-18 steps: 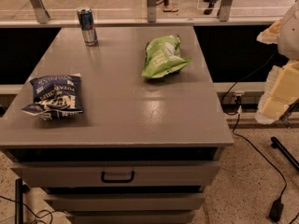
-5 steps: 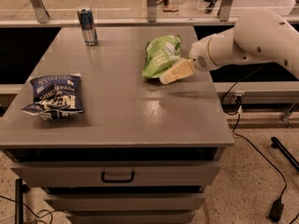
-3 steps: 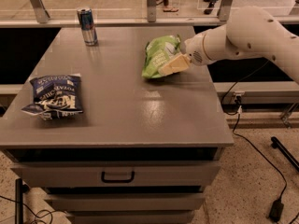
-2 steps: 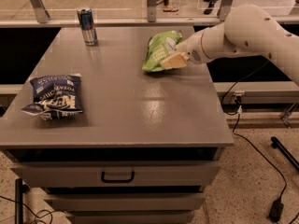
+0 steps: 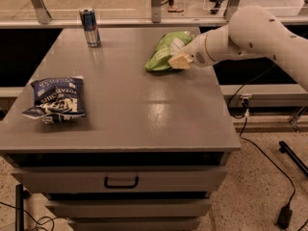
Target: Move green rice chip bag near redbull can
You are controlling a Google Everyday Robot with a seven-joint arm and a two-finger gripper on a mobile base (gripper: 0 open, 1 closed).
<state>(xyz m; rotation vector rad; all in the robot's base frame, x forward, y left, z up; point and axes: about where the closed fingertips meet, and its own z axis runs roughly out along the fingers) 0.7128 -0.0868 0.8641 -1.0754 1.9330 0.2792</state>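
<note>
The green rice chip bag (image 5: 162, 51) is at the back right of the grey table (image 5: 130, 109), with its right end raised off the surface. My gripper (image 5: 180, 60) comes in from the right on a white arm and is shut on the bag's right edge. The redbull can (image 5: 90, 27) stands upright at the table's back left, well apart from the bag.
A dark blue-and-white chip bag (image 5: 57, 97) lies near the table's front left edge. Drawers with a handle (image 5: 121, 182) are below the tabletop. A railing with metal posts (image 5: 155, 3) runs behind the table. Cables (image 5: 262, 155) lie on the floor to the right.
My arm came in from the right, reached the green bag and closed on its right edge. The bag has shifted slightly back and lifted. The can and blue bag have not moved.
</note>
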